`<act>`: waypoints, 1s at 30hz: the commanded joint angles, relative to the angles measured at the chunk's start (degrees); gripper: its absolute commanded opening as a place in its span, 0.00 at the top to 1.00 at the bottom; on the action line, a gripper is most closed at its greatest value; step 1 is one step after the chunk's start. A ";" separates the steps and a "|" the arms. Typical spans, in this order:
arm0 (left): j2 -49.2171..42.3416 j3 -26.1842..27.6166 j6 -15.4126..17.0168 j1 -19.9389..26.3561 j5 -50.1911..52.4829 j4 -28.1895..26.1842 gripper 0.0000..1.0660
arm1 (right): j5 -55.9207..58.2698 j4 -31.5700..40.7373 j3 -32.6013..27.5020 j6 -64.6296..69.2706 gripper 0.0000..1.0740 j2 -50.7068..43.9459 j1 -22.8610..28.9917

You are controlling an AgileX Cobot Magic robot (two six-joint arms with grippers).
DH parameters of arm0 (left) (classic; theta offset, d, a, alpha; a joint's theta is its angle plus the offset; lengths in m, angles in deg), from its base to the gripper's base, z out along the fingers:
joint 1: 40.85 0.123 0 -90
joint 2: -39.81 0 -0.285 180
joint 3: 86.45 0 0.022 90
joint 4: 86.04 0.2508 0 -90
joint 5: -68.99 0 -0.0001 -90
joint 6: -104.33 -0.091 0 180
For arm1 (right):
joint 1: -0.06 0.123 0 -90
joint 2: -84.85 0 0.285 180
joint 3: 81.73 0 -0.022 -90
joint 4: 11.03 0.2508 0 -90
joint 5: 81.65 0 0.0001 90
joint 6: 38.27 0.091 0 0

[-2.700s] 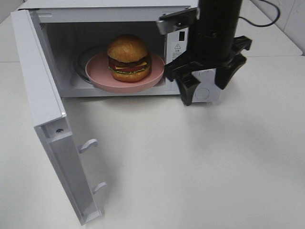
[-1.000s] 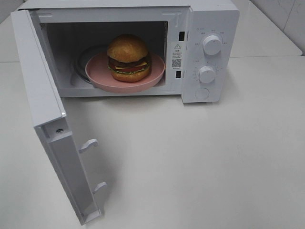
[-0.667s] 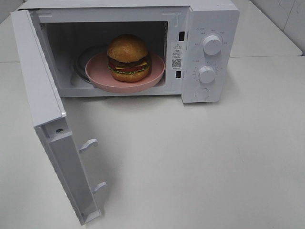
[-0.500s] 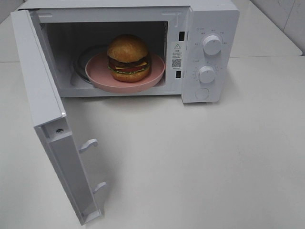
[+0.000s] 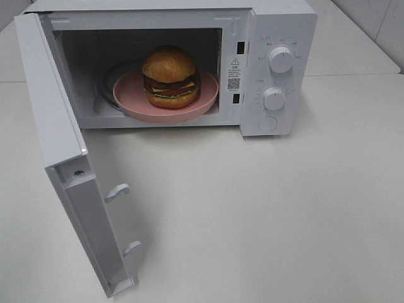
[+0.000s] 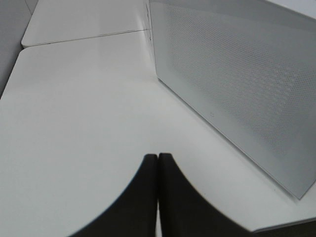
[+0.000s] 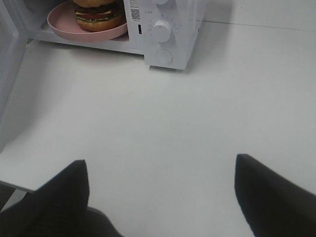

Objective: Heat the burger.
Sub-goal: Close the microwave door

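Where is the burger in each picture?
Exterior high: the burger sits on the pink plate inside the open microwave, in the upper middle of the picture.
Left wrist: not in it.
Right wrist: the burger is on the same plate, cut off by the picture's edge.
Shared landmark: the lower knob, also in the right wrist view.

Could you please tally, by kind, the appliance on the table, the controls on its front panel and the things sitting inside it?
Microwave: 1
Burger: 1
Pink plate: 1
Dial knobs: 2
Round button: 1
Total: 6
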 commanded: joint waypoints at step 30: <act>-1.09 1.20 0.23 -0.34 3.04 -1.78 1.00 | -0.80 0.11 -0.23 -0.46 0.29 -1.55 0.06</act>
